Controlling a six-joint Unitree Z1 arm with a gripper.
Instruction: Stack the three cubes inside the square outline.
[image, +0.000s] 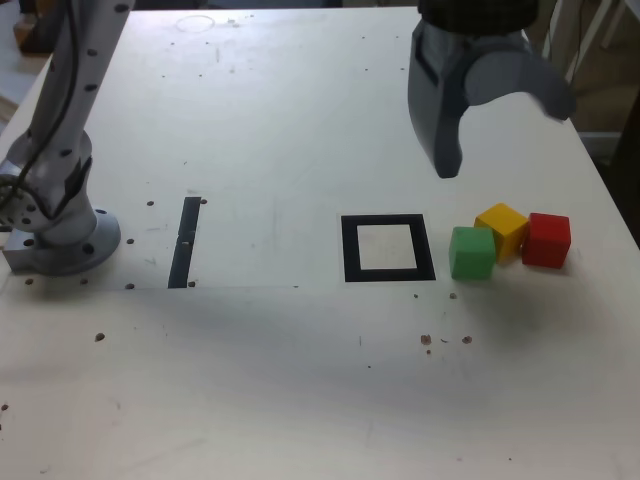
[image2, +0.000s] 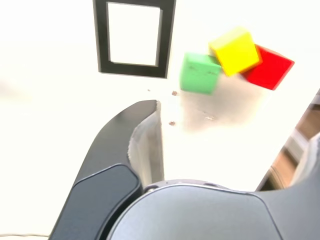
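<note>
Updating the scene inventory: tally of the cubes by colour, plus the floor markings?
Green cube: 1
Yellow cube: 1
Red cube: 1
Black square outline: 1
Thin black strip: 1
Total: 5 (3 cubes, 2 markings). All cubes sit on the table outside the outline, at the exterior view's right.

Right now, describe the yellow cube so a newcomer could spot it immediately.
On the white table, find the black square outline; to the exterior view's right of it sits a cluster of three cubes. The yellow cube is the middle one, turned at an angle between the green cube and the red cube.
</note>
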